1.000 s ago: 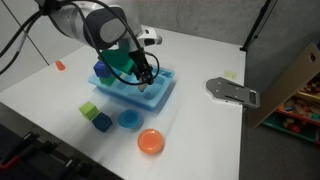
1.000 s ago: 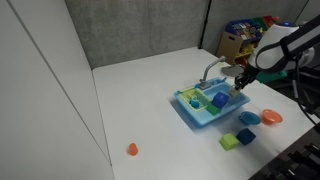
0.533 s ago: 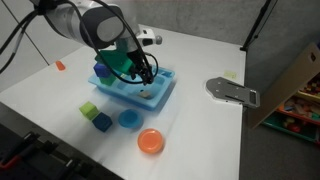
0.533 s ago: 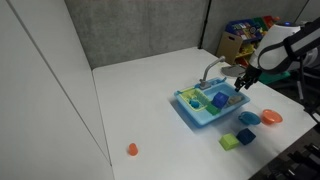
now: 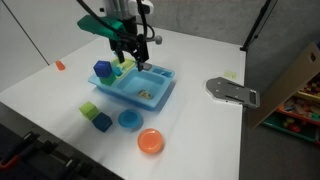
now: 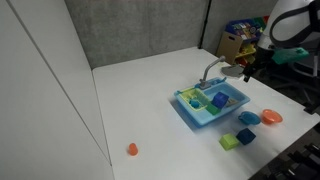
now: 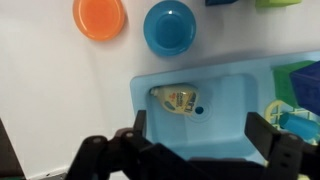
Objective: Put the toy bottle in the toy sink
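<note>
White tabletop (image 5: 205, 55): the work sits mid-table, well in from every edge.

Light-blue rectangular plastic toy sink with the grey faucet (image 5: 163, 96): roughly centre of the tabletop. Its open basin faces up, so it catches a drop from above. Other coloured toys fill the compartment beside the basin.

Flat grey metal plate (image 5: 232, 91): near one table edge, well apart from the sink and not part of this job.

Robotiq gripper (image 7: 200, 135): hangs above the basin with jaws spread wide and nothing between them. You're holding nothing.

Round orange plastic dish (image 7: 100, 15) and round blue plastic cup (image 7: 170, 26): on the table just outside the sink, toward the camera-side edge in an exterior view (image 5: 150, 142). Leave them alone.

Tiny stubby cream-white plastic toy bottle (image 7: 179, 98): lies on its side on the basin floor, next to the drain hole and inside the walls, so it can't roll off. It is also visible in an exterior view (image 5: 147, 93).

My read: placement is done, and the only thing left is to back the arm away.
</note>
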Robot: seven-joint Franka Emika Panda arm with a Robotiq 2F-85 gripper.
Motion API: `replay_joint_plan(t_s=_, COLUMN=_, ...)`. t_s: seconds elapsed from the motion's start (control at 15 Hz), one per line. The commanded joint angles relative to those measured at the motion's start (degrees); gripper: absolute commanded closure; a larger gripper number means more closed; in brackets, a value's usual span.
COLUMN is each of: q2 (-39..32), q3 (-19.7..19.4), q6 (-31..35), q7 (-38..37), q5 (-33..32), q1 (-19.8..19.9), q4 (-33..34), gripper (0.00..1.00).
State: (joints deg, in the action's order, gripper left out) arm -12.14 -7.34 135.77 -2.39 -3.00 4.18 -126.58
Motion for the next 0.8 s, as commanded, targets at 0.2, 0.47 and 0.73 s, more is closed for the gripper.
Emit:
replay_joint_plan(t_s=0.2, q2=9.1, q3=1.9, q6=-19.1, q7=-2.3, q5=-0.2, q1=-0.9, q4=5.5, gripper=0.0)
replay_joint_plan(t_s=0.47, q2=14.9, q3=3.4, q6=-27.0, q7=1.1, q5=1.3, q1=-0.9, q4=6.6, gripper=0.0)
replay_joint_plan(t_s=0.73, q2=20.6, q3=3.9, q6=-31.9, q7=2.0, q5=1.2, q1=-1.0, q4=7.3, gripper=0.0)
